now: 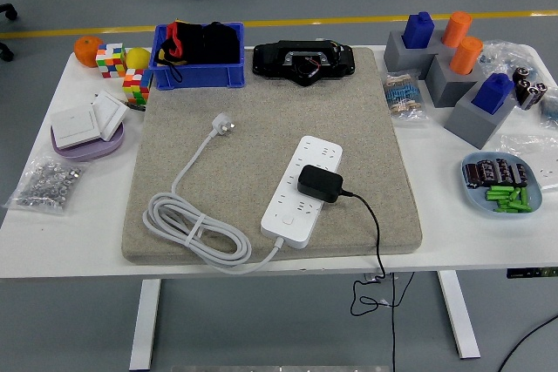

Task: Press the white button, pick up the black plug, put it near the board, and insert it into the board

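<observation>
**Plug seated on the strip, no hands over the table**

Head view: I see neither of the robot's hands, so I cannot tell whether their fingers are apart, together or clamped on anything.

The white table [78, 233] carries a grey mat [261, 84] across its middle. On the mat's near right part lies the white power strip [292, 211], set on a slant with its far end toward the upper right. The black plug [319, 184] sits on top of the strip, about midway along it, toward the right edge. Its black cable [377, 241] runs off to the right, curves down over the mat's near edge and drops below the table. A small button [285, 216] shows at the strip's near end; it is too small for me to read its state. The strip's own white cord [187, 231] lies coiled on the mat's near left and ends in a white plug [224, 125] further back on the mat.

Along the far edge stand a blue bin [199, 76] holding dark items, and just right of it a black device [303, 61]. At the far left are an orange [86, 50] and colour cubes [112, 58]; nearer, white switches rest on a purple dish [87, 147], with a bag of metal parts [48, 182] in front. On the right are grey blocks [471, 124] holding blue and orange pegs, and a blue plate [471, 191] with small parts.
</observation>
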Available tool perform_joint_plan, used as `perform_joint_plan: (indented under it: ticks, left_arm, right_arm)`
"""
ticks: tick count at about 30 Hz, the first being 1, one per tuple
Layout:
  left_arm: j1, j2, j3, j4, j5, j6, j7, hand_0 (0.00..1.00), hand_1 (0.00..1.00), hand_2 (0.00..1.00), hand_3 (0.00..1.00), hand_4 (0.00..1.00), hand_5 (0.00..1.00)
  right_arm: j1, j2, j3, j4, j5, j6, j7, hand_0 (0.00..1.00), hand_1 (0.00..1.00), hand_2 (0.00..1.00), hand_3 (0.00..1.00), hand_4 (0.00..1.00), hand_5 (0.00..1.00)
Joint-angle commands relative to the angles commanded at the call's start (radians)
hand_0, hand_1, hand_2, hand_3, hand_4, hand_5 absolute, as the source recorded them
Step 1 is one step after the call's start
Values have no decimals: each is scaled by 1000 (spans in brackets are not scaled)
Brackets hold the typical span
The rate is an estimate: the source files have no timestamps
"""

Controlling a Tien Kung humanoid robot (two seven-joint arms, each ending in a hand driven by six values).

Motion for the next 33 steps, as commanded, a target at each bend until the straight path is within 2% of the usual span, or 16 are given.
perform_joint_plan:
  ticks: [14, 24, 33]
  left_arm:
    - [8, 1, -28, 0, 20, 3, 4, 708, 664, 590, 681, 653, 284]
    - [8, -15, -22, 0, 0, 5, -1, 708, 664, 590, 682, 651, 283]
    - [4, -9, -32, 0, 11, 5, 3, 708, 664, 589, 682, 652, 285]
  right_arm:
    - [-3, 4, 3, 1, 3, 7, 4, 685, 633, 628, 612, 799, 263]
    - [-3, 5, 5, 4, 24, 12, 2, 685, 632, 625, 613, 797, 264]
    - [3, 8, 7, 5, 19, 12, -3, 682, 628, 622, 612, 795, 259]
